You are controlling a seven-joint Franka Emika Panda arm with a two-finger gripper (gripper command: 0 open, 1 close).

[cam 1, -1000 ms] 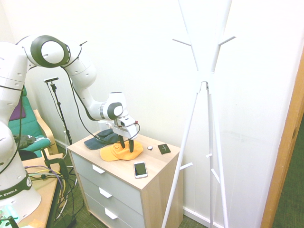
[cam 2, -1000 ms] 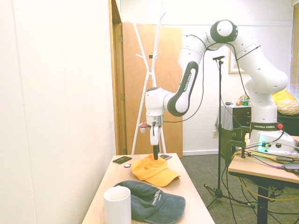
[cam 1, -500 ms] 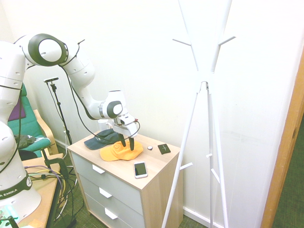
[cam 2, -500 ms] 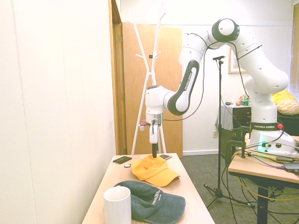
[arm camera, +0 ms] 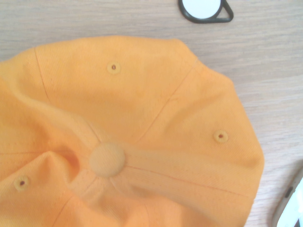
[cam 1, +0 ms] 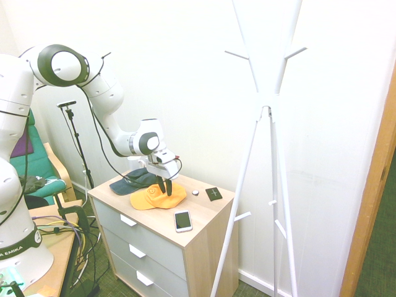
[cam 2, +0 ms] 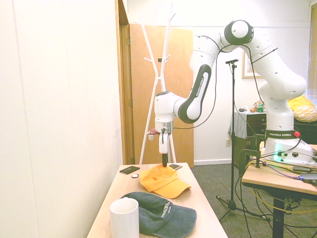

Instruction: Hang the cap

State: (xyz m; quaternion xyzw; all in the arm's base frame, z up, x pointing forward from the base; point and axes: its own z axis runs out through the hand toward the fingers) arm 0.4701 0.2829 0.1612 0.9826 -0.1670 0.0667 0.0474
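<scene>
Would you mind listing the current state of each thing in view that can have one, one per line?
cap: lying crown up on the dresser, crown fabric puckered, not hung.
gripper: pointing down, fingertips in the crown fabric; a firm grip cannot be told.
navy cap: lying flat on the dresser.
phone: lying flat, screen dark.
coat stand: upright, its pegs in view bare.
drawers: all shut.

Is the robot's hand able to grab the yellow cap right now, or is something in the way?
Probably yes. The gripper points straight down with its fingertips already at the crown of the yellow cap. The dark blue cap lies beside it, not over it.
</scene>
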